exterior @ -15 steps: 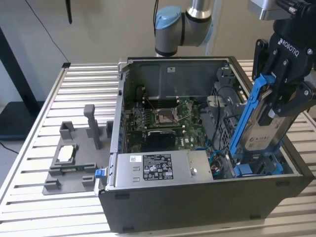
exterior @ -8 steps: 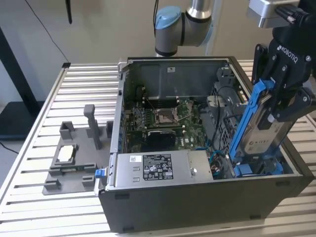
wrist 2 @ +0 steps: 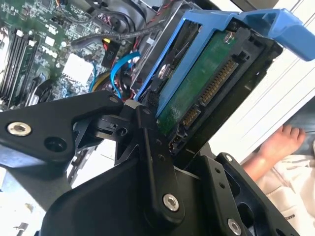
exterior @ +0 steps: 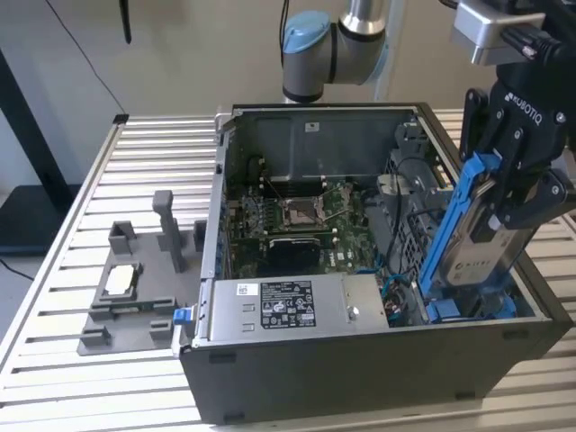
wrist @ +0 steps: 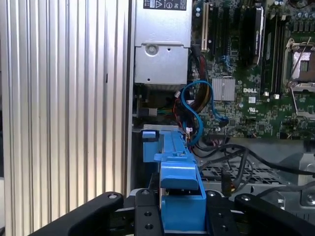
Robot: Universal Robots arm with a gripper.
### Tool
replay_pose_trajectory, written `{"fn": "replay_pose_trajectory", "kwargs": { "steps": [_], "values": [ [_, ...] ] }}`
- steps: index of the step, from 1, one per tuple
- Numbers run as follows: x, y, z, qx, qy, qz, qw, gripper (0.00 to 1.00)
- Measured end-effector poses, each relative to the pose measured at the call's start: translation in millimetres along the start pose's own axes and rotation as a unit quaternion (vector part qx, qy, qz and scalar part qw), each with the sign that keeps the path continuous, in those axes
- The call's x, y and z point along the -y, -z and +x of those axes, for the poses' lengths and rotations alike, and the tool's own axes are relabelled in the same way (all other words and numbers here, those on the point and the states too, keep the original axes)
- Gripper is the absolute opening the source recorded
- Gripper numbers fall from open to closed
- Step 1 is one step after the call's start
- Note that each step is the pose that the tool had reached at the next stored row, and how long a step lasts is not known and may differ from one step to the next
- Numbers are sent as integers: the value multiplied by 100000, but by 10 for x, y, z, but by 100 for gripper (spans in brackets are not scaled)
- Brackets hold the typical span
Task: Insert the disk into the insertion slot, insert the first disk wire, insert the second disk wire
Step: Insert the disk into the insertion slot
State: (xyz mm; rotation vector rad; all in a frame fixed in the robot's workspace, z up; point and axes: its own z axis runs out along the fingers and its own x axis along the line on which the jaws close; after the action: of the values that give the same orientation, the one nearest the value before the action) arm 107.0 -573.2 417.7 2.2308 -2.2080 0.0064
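Exterior view: pincer (exterior: 511, 205) grips disk (exterior: 477, 261) (white-labelled).

Green motherboard (exterior: 346, 229) and silver power-supply box (exterior: 279, 310) inside open computer case (exterior: 360, 378) on slatted table (exterior: 162, 153)

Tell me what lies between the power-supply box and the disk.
In the exterior view, loose cables, some blue, lie in the stretch between the power-supply box and the disk, which the gripper holds on edge.
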Motion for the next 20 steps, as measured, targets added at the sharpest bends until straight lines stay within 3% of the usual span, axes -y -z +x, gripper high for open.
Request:
{"fn": "replay_pose_trajectory", "kwargs": {
  "steps": [8,13,17,20],
  "values": [
    [5,-58,-1,38,106,362,99999,33],
    [5,-92,-7,212,131,586,99998,33],
    [5,-120,-22,558,129,710,99996,33],
    [3,-149,-28,1212,113,717,99990,33]
  ]
}}
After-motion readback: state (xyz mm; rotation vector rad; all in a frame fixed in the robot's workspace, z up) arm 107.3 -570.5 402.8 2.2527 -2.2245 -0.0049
